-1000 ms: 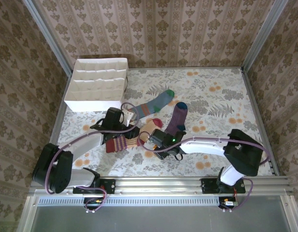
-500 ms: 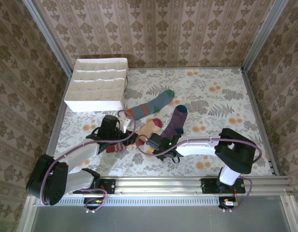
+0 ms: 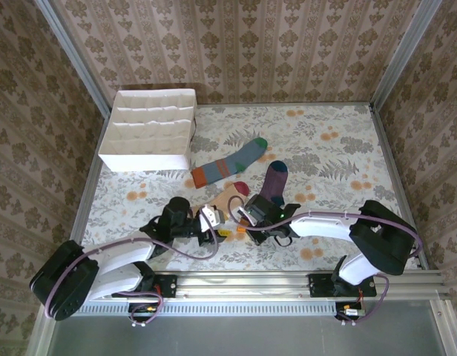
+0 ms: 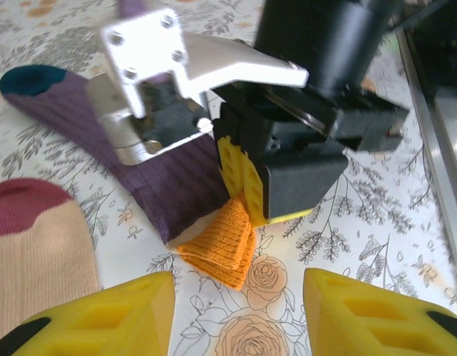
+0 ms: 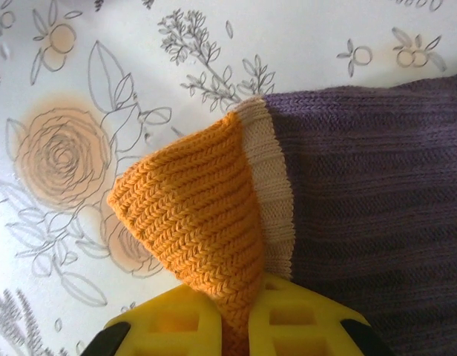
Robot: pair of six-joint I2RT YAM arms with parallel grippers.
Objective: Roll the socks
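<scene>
The right gripper [image 5: 236, 315] is closed tight on the orange cuff [image 5: 188, 211] of the purple sock [image 5: 377, 185]. Its two yellow fingers pinch a fold of the knit between them, and the cuff stands up in a peak toward the fingers. A thin cream band runs between the orange part and the purple part. From the left wrist camera the same grip is seen from the side: the cuff hangs folded under the fingers and its lower edge touches the table [image 4: 340, 222].

The rest of the purple sock lies flat near the middle of the table, with the teal toe at the far end and the cuff at the near end, under the right gripper.

The left gripper [image 4: 238, 285] stands moderately open, with nothing between its fingers. It is low over the table, just to the left of the right gripper and pointing toward the pinched cuff, but apart from it.

The peach sock [image 3: 228, 196] lies just left of the purple one (a strip of table shows between them in the left wrist camera), its maroon toe at the far end. Its near end is hidden by the grippers.

The grey-blue sock [image 3: 230, 162] lies farther back and is not touched – it is set diagonally, green toe far right, orange cuff near left.

The white partitioned box [image 3: 148, 127] stands in the far left corner, well apart from both grippers.
</scene>
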